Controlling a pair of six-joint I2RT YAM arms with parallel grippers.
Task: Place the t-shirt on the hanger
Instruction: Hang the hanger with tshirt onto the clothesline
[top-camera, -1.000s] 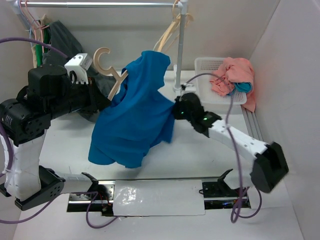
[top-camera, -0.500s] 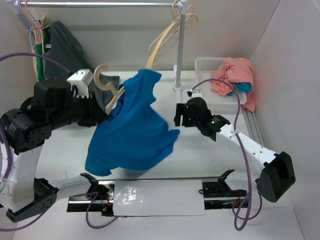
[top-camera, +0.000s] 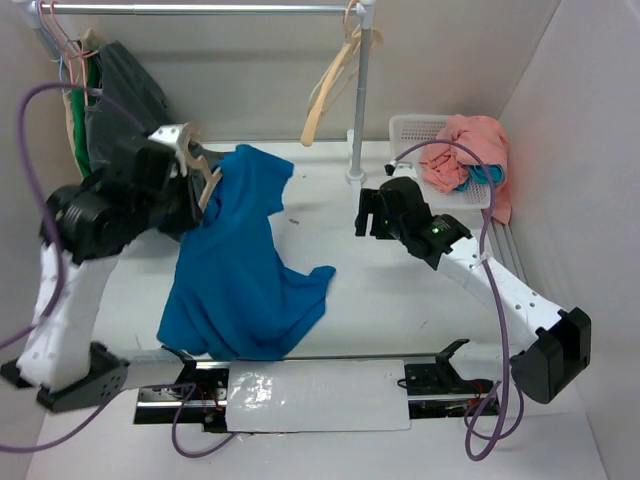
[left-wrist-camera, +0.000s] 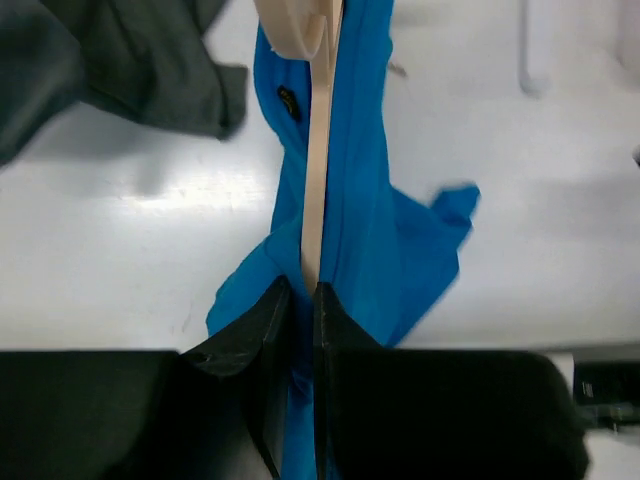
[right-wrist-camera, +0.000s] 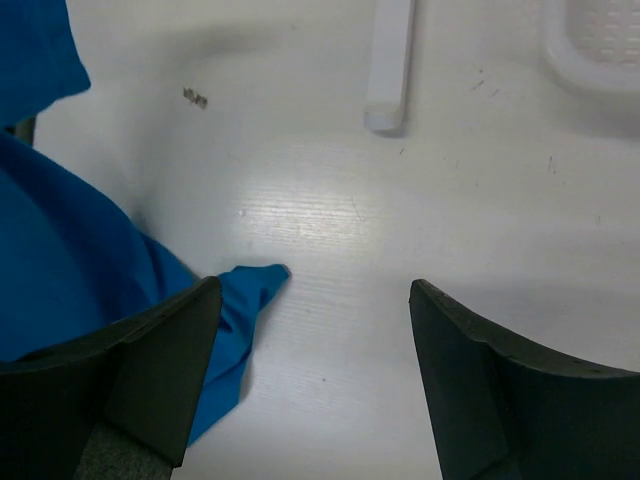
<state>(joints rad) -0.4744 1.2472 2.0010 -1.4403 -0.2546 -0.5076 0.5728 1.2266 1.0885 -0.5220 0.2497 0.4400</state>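
The bright blue t-shirt (top-camera: 240, 270) hangs from the tan hanger (top-camera: 207, 183), and its lower part lies crumpled on the table. My left gripper (top-camera: 192, 196) is shut on the hanger. In the left wrist view the hanger's thin bar (left-wrist-camera: 318, 150) runs straight down between the closed jaws of that gripper (left-wrist-camera: 303, 290), with the t-shirt's blue cloth (left-wrist-camera: 370, 200) on both sides of it. My right gripper (top-camera: 366, 214) stands open to the right of the shirt, touching nothing. In its wrist view the right gripper (right-wrist-camera: 315, 288) holds nothing, and a corner of the t-shirt (right-wrist-camera: 60, 260) lies by the left finger.
A clothes rail (top-camera: 200, 10) runs along the back, on a white pole (top-camera: 361, 100). A pale hanger (top-camera: 325, 90) and a dark grey shirt (top-camera: 120, 85) hang from it. At the back right stands a white basket (top-camera: 415, 130) holding a salmon-pink cloth (top-camera: 470, 145).
My right gripper opened, let go of the t-shirt and drew back to the right. My left arm swung the hanger and shirt leftward, and the shirt's lower part dropped onto the table.
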